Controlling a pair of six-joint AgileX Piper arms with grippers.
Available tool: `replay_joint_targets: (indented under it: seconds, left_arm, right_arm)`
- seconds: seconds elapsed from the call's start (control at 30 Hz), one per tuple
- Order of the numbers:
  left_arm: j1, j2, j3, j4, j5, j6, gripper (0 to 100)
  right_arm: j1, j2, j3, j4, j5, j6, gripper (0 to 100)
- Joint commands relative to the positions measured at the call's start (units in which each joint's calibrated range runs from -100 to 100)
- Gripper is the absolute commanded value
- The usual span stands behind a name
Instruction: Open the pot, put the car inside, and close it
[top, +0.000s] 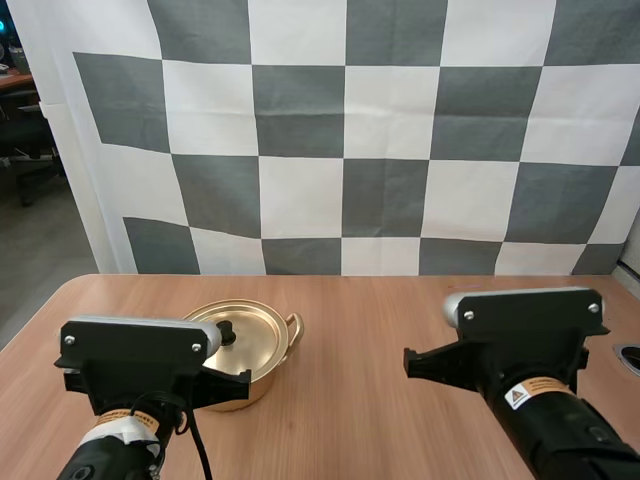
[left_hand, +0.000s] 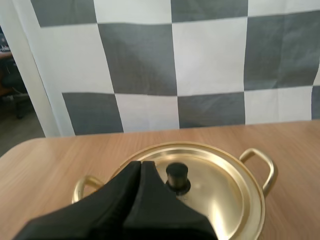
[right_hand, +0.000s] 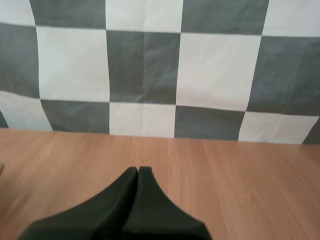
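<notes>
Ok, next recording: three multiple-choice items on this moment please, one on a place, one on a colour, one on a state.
1. The pot sits closest to: A the right tool; B the left tool; C neither, midway.
2. The knob on the lid is: A gold; B red; C black.
3. The lid is: A on the pot; B beside the pot; C upside down inside it.
B: the left tool hangs over the lid.
C: the knob is dark against the gold lid.
A: the lid covers the pot's rim.
</notes>
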Motion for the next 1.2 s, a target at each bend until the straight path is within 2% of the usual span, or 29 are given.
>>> replay_joint_targets:
  seconds: [0.0, 0.53, 0.6, 0.73, 1.17]
  left_arm:
    - [-0.04, 0.0, 0.0, 0.0, 1.2, 0.0, 0]
    - [-0.04, 0.0, 0.0, 0.0, -0.5, 0.0, 0]
    - [-0.04, 0.0, 0.0, 0.0, -0.5, 0.0, 0]
    - [-0.04, 0.0, 0.0, 0.0, -0.5, 0.0, 0]
    - [-0.04, 0.0, 0.0, 0.0, -0.5, 0.0, 0]
  right_arm:
    - [0.0, -0.1, 3.9, 0.0, -4.0, 0.0, 0]
    - [0.0, -0.1, 3.9, 0.8, -3.1, 0.0, 0]
    - [0.0, -0.1, 3.9, -0.3, -5.7, 0.0, 0]
    - [0.0, -0.1, 3.9, 1.4, -11.1, 0.0, 0]
    - [0.0, -0.1, 3.9, 1.4, -11.1, 0.0, 0]
